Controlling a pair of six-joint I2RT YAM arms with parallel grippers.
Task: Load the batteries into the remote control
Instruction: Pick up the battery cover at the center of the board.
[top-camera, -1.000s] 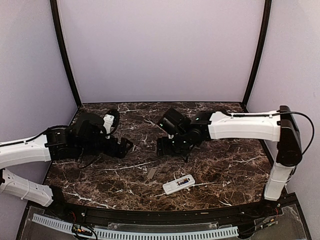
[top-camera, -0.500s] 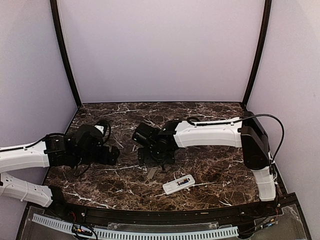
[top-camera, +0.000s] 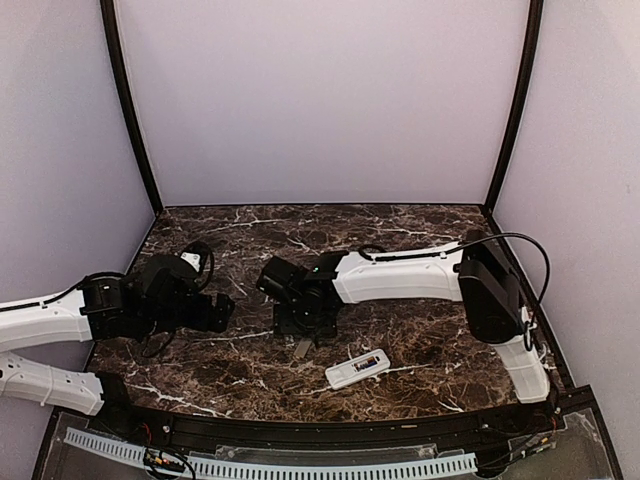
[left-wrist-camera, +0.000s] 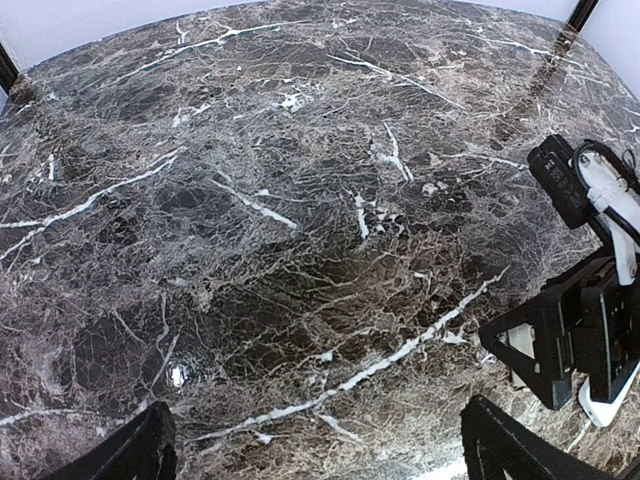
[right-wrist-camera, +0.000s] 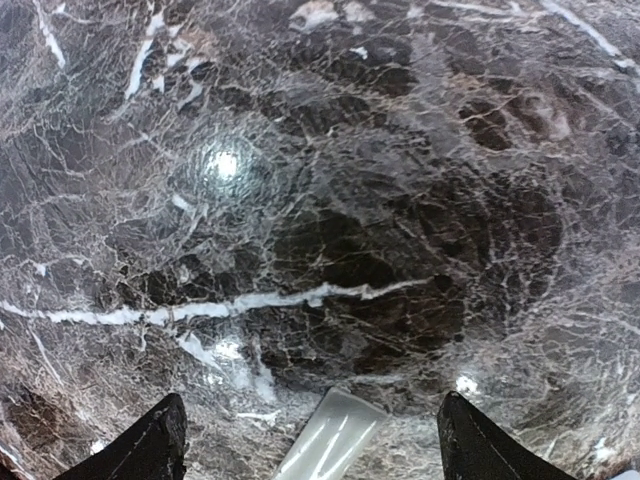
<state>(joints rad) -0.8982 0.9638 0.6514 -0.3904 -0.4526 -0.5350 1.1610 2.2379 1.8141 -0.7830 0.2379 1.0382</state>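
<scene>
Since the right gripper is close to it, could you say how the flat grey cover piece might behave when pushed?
Thin and flat, the cover piece probably won't roll. On the glossy marble table it may slide, and its low edges look hard to pinch.

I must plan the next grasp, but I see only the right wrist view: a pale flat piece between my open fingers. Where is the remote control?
Observer: The remote control lies on the table, right of that grey cover piece and nearer the front edge, back side up.
Operator: And the left gripper?
Observer: The left gripper hangs open over the table, left of the right gripper.
Operator: Any batteries?
Observer: No batteries show in any view.
</scene>
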